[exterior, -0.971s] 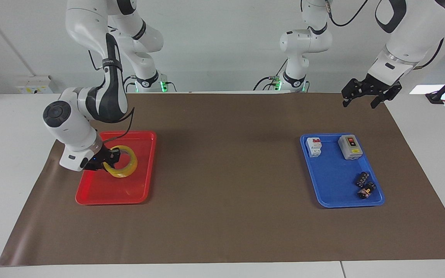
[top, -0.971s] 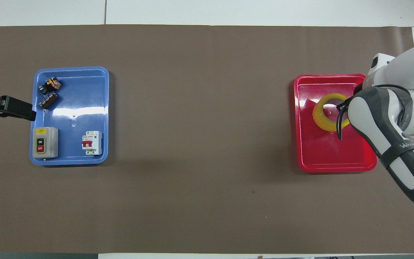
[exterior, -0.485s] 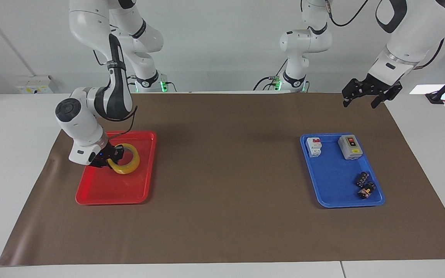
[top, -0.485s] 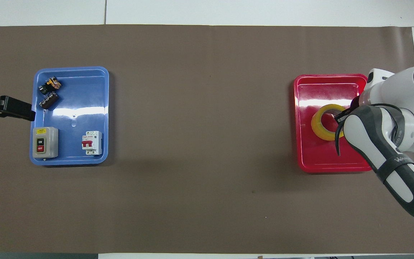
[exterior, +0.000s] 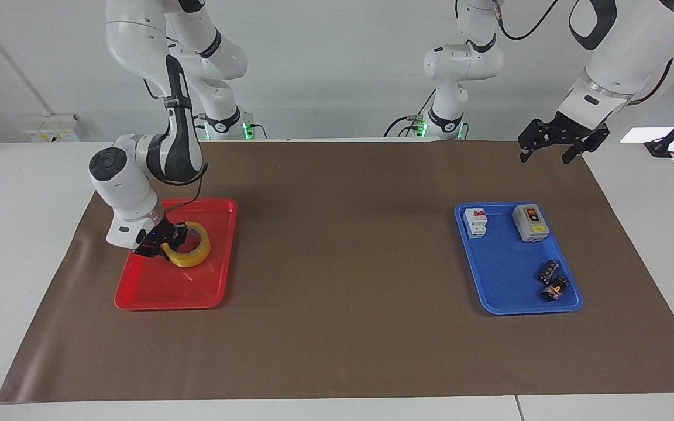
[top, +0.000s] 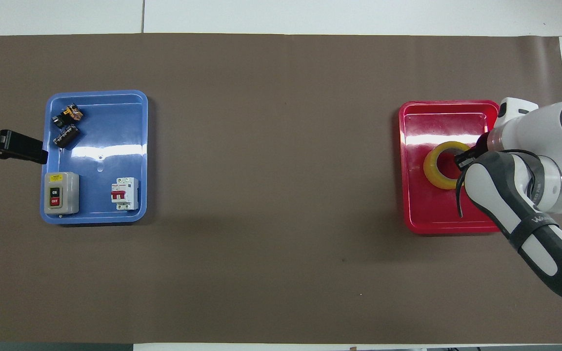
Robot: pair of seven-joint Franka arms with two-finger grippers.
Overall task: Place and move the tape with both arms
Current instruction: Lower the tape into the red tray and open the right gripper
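1 roll, the tape point(exterior: 189, 250), sits gripped by our right end effector point(exterior: 168, 238) in the red tray point(exterior: 161, 292); our left end effector point(exterior: 554, 144) waits spread wide; letting go remains.

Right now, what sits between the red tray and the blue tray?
Nothing: only bare brown mat between the red tray and the blue tray, plain in the overhead view.

White desk point(exterior: 15, 193) under a brown mat point(exterior: 343, 245). Plain white wall point(exterior: 325, 64). Wall socket box point(exterior: 53, 127) at desk edge.
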